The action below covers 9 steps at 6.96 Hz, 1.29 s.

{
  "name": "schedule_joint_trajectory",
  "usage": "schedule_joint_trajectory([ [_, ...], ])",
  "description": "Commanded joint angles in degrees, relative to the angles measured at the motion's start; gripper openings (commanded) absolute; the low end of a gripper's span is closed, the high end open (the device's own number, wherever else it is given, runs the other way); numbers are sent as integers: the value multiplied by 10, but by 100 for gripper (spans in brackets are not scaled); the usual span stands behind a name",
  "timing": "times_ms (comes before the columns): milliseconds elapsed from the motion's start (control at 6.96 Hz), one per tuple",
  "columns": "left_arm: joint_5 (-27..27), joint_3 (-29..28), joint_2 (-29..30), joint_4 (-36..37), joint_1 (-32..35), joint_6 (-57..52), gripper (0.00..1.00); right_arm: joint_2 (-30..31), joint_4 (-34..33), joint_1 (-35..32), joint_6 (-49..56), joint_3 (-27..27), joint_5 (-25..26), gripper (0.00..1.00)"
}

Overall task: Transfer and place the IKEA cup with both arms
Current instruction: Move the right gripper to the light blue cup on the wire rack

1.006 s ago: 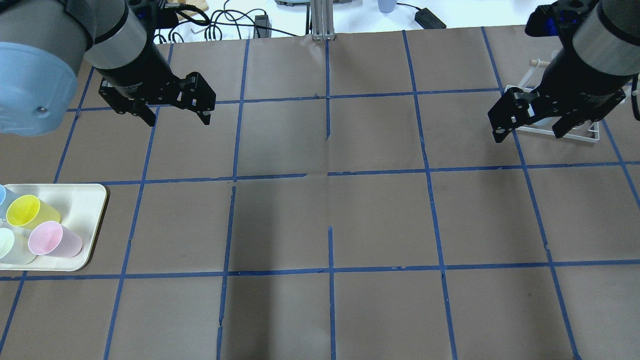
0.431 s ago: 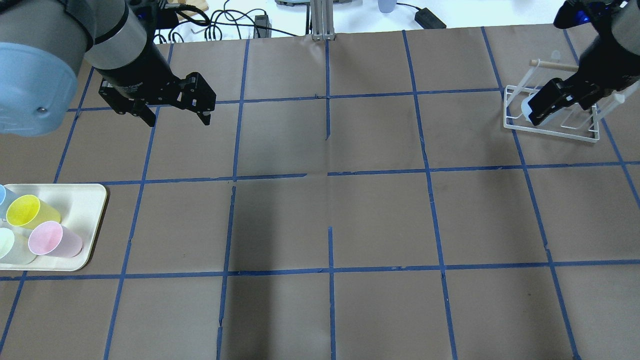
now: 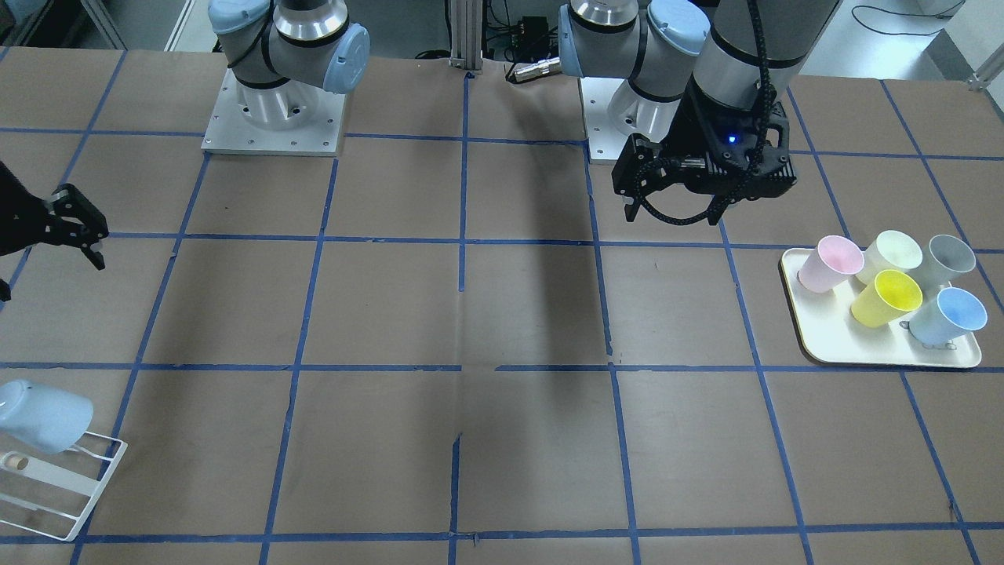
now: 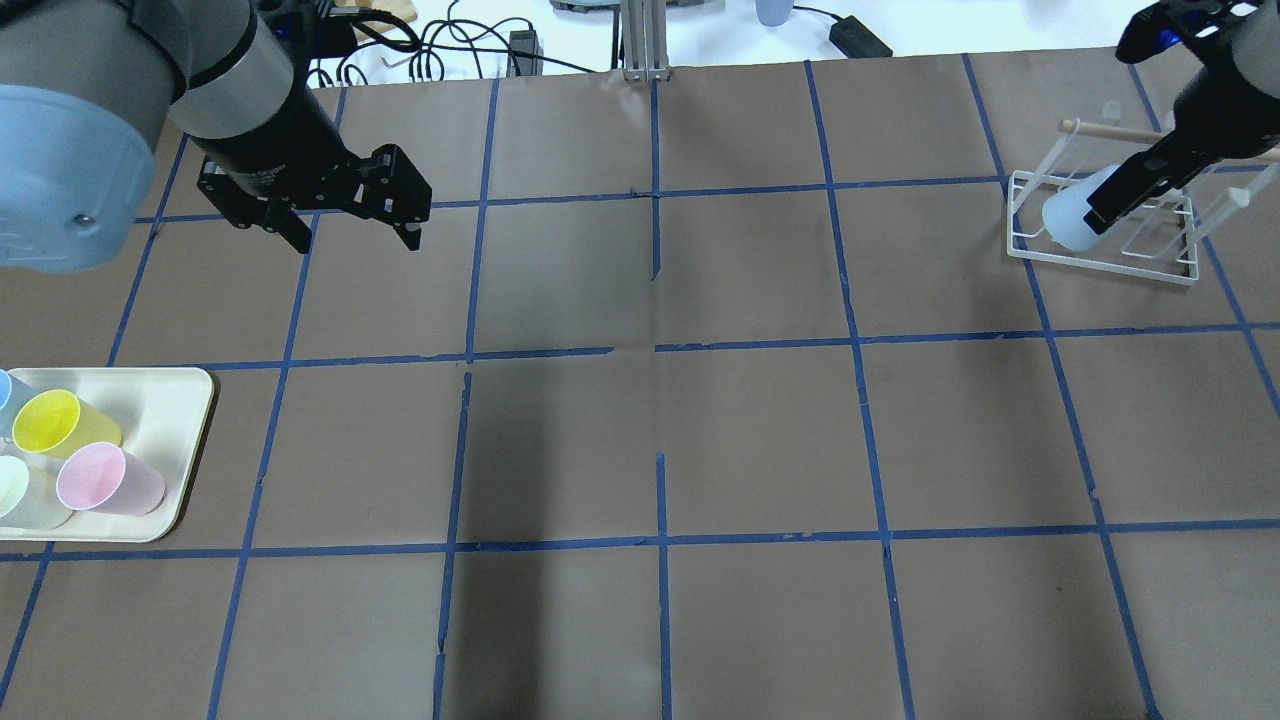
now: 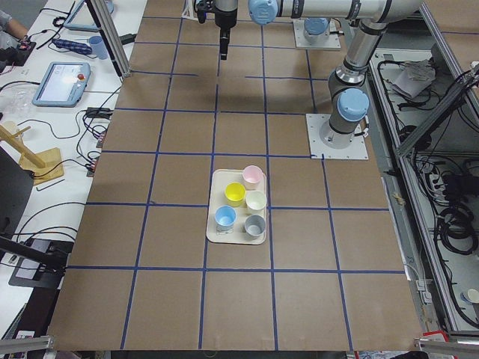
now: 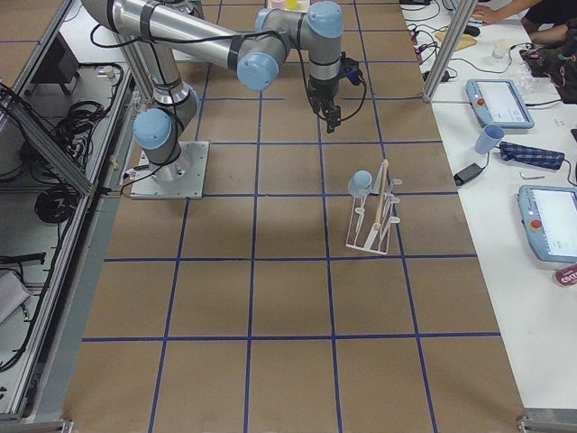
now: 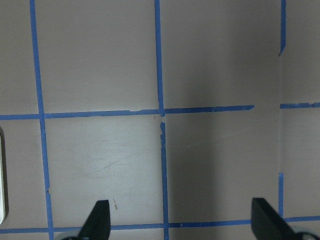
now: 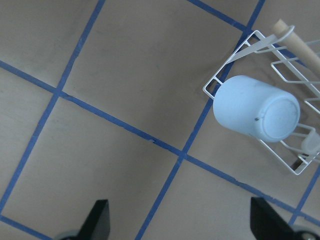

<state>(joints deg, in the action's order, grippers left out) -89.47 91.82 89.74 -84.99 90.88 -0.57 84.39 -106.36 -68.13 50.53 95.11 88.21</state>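
The pale sky-blue IKEA cup (image 4: 1066, 218) sits upside down and tilted on a peg of the white wire rack (image 4: 1100, 262) at the far right. It also shows in the right wrist view (image 8: 250, 111) and the front view (image 3: 43, 416). My right gripper (image 4: 1105, 208) is open and empty, raised above and behind the cup, apart from it. My left gripper (image 4: 355, 235) is open and empty, hovering over bare table at the far left; its wrist view shows only the taped paper between its fingertips (image 7: 98, 220).
A cream tray (image 3: 816, 345) at my left holds pink (image 3: 823, 263), yellow (image 3: 890, 297), pale green, grey and a second blue cup (image 3: 949, 314). Brown paper with blue tape lines covers the table. Cables lie beyond the far edge.
My right gripper has drawn back and down from over the rack, uncovering the blue cup resting on it. The left arm has not moved.
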Motion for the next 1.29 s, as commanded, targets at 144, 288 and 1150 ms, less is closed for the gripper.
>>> schedule_joint_trajectory([
  [144,0,0,0,0,0,0,100,-98,-6,19,57,-80,-8,100],
  [288,0,0,0,0,0,0,100,-124,-16,32,78,-92,-8,100],
  [1150,0,-1,0,0,0,0,100,-167,-61,34,120,-92,-7,100],
])
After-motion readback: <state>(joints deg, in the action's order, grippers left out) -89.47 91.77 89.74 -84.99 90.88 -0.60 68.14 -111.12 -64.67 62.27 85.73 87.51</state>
